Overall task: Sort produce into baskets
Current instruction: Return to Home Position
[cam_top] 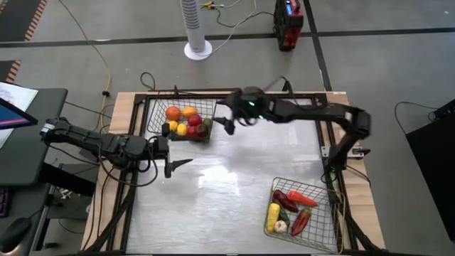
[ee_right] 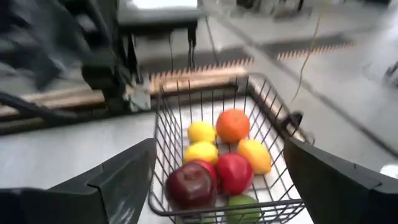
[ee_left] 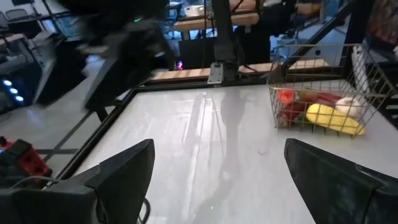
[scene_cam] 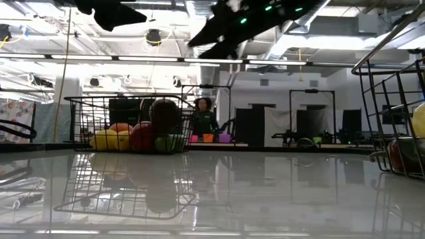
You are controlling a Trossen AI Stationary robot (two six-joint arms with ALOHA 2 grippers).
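Produce lies sorted: round fruits (cam_top: 186, 122) in the upper-left basket (cam_top: 155, 107), long vegetables (cam_top: 293, 208) in the lower-right basket (cam_top: 325, 231). Right end effector (cam_top: 224, 119) hovers open and empty beside the upper-left basket. Left end effector (cam_top: 179, 168) hangs open at centre-left above the worktop (cam_top: 242, 178).

Tabletop (cam_top: 234, 181) middle lies wide open; round-fruit basket (cam_top: 157, 112) and long-vegetable basket (cam_top: 324, 225) block opposite corners, well apart.

basket (scene_cam: 392, 113) cropped at low view's right edge, green fruit (ee_right: 242, 209) cut by right wrist view's edge, right arm (ee_left: 106, 43) blurred in left wrist view
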